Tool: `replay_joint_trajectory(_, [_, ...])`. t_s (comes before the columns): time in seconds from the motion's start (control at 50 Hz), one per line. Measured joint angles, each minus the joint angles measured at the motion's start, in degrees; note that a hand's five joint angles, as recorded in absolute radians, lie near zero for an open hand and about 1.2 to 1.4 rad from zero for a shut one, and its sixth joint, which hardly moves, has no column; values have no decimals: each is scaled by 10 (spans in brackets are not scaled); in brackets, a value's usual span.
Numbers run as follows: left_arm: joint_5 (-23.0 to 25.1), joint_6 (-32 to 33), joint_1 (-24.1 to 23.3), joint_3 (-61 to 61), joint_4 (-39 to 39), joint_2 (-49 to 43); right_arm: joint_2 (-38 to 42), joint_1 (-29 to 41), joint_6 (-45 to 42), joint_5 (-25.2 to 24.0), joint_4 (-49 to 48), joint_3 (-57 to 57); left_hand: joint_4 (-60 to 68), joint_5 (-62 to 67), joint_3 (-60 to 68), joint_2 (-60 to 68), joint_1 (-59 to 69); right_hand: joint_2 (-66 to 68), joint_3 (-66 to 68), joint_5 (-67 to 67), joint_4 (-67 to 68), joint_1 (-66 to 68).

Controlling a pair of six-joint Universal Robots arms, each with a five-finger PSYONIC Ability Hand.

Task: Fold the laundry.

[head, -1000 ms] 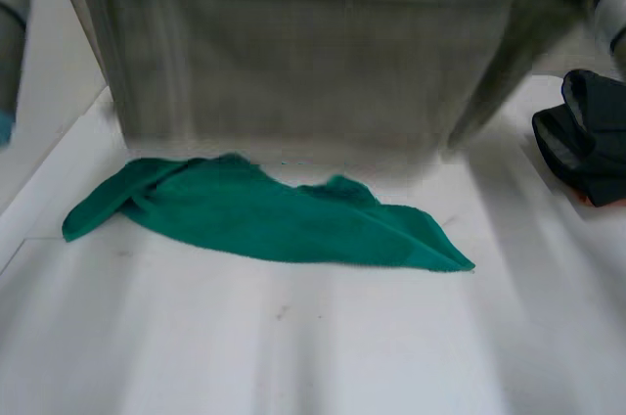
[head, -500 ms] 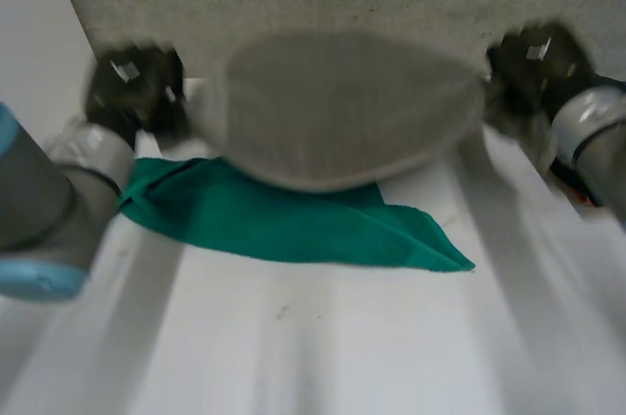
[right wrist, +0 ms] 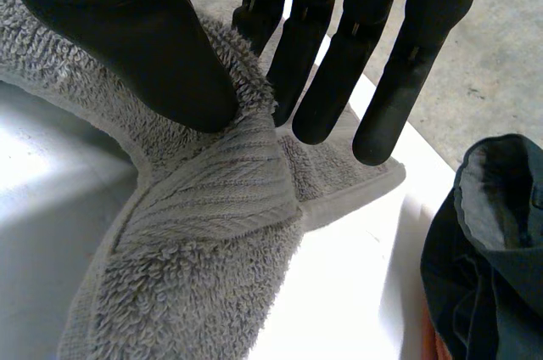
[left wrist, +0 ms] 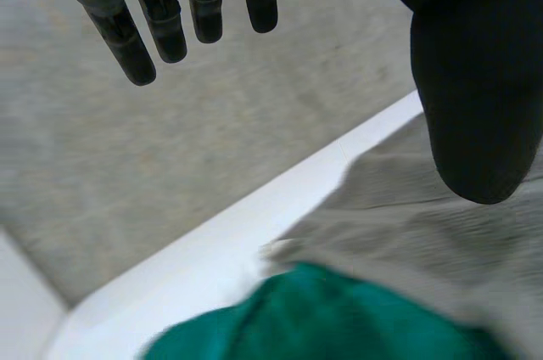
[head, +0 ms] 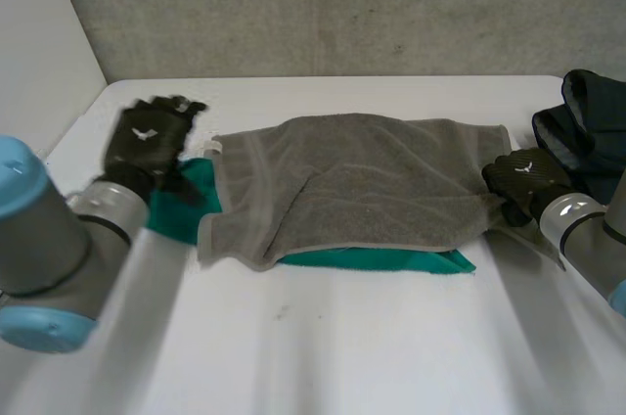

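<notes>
Now laid across the white table [head: 323, 346], the grey towel [head: 362, 185] is seen with its long axis running from hand to hand, draped over a green cloth [head: 174, 219]. Its right end is pinched between the thumb and fingers of the right hand [head: 523, 180], the nearer of the two. The left hand [head: 147, 141] is held just off the left end, fingers [left wrist: 153, 29] straight and apart, nothing gripped. A dark garment [head: 592, 121] is heaped just beside the right hand.
</notes>
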Motion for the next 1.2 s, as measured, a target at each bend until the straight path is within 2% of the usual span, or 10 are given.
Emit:
replay_joint_trajectory(0.22, [87,76,143,115,-123,-90,3,-1,-10,-2,-7,13,0,0,0,0,0,0,0,0,0,0])
replay_joint_trajectory(0.36, [127,115,166,194,-190,-186,4,4,-20,-1,-12,22,0,0,0,0,0,0,0,0,0,0])
replay_joint_trajectory(0.48, [144,134,160,235,-187,-240,6,6,-26,0,-17,30,3,0,2,2,4,0,0,0,0,0])
replay_joint_trajectory(0.58, [145,139,152,255,-170,-267,8,7,-29,0,-19,34,89,76,83,85,102,0,0,0,0,0])
replay_joint_trajectory(0.7, [136,146,149,274,-159,-291,9,9,-31,1,-19,37,519,500,506,520,558,0,0,0,0,0])
replay_joint_trajectory(0.78, [122,152,148,277,-152,-289,9,10,-32,1,-20,37,565,533,553,558,566,0,0,0,0,0])
replay_joint_trajectory(0.92, [43,141,144,290,-88,-239,7,12,-33,3,-20,37,571,533,562,566,566,0,0,0,0,0])
replay_joint_trajectory(1.08, [-74,105,179,400,1,-171,5,13,-33,5,-20,39,572,533,562,566,566,0,0,0,0,0])
replay_joint_trajectory(1.16, [-73,87,191,450,-42,-168,5,14,-34,5,-20,40,567,533,560,563,564,0,0,0,0,0])
replay_joint_trajectory(1.2, [-48,74,192,456,-81,-170,5,16,-34,6,-19,40,421,403,417,406,405,0,0,0,0,0])
